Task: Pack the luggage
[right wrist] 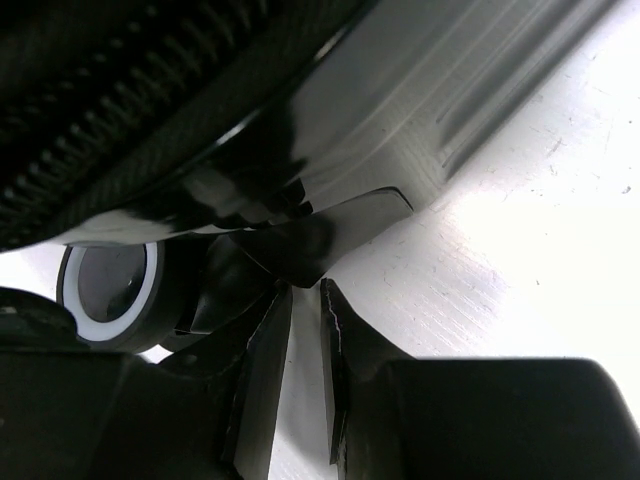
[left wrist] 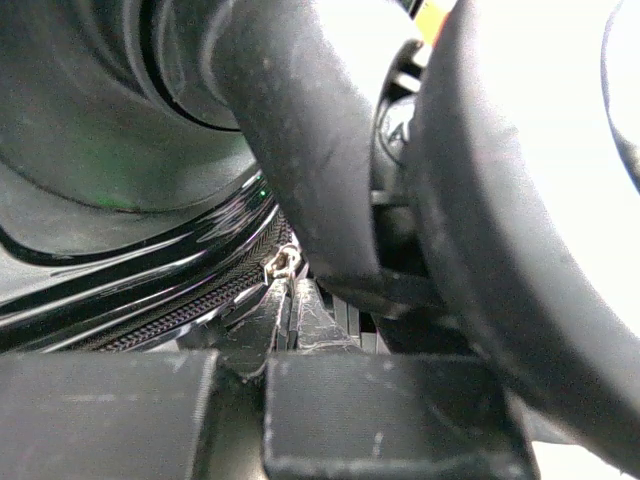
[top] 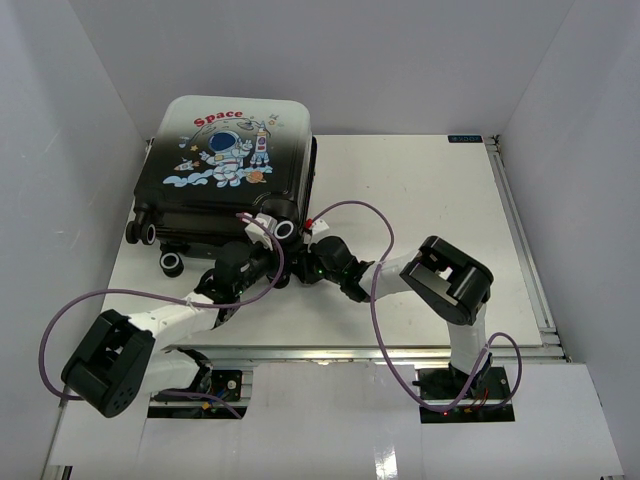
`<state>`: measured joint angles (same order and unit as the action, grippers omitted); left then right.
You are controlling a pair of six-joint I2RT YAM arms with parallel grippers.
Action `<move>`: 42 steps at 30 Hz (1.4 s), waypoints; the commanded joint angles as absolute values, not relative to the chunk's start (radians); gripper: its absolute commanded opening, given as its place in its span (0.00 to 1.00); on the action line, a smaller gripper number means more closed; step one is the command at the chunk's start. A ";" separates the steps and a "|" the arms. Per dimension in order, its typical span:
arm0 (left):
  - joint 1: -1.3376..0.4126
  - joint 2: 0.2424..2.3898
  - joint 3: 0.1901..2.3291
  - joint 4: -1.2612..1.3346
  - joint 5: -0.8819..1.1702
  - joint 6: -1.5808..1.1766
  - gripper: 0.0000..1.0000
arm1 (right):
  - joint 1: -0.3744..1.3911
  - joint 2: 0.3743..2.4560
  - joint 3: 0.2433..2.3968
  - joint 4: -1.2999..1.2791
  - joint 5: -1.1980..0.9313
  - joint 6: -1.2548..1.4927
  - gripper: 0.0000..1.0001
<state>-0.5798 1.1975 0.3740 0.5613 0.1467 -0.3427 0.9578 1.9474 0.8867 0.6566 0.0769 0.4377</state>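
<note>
The luggage (top: 225, 150) lies closed and flat at the table's back left, astronaut print facing up. Both grippers meet at its near right corner, beside a wheel (top: 285, 228). My left gripper (left wrist: 283, 290) is shut, its fingertips pinching the metal zipper pull (left wrist: 284, 266) on the black zipper (left wrist: 170, 318). In the top view this gripper (top: 268, 243) sits under white connectors. My right gripper (right wrist: 306, 295) rests low on the table, jaws a narrow gap apart with bare table showing between them. Its tips sit under the dark wheel housing (right wrist: 300, 250), next to the white-rimmed wheel (right wrist: 110, 285).
Two more suitcase wheels (top: 148, 233) (top: 172, 263) stick out at the left. White walls enclose the table (top: 430, 200), and a metal rail (top: 525, 240) runs along its right edge. Purple cables (top: 372, 300) loop over both arms.
</note>
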 commanded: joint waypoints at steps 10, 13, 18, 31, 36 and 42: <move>-0.653 1.126 0.439 0.600 0.138 -0.298 0.00 | 0.987 1.887 0.846 0.700 0.054 0.457 0.47; -0.650 1.113 0.430 0.559 0.002 -0.321 0.00 | 0.938 1.789 0.794 0.639 0.159 0.467 0.56; -0.649 1.090 0.419 0.528 -0.137 -0.345 0.00 | 0.786 1.607 0.780 0.503 0.206 0.459 0.63; -0.646 1.059 0.413 0.523 -0.162 -0.364 0.00 | 0.553 1.916 1.410 0.321 0.011 0.424 0.53; -0.646 1.054 0.409 0.529 -0.151 -0.364 0.00 | 0.548 2.079 1.620 0.234 0.011 0.449 0.51; -0.646 1.046 0.399 0.534 -0.150 -0.363 0.00 | 0.556 2.209 1.756 0.192 -0.037 0.476 0.49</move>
<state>-0.6445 1.1053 0.3748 0.4320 -0.1406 -0.3599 0.5537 2.1603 1.6548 0.2457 0.0083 0.4512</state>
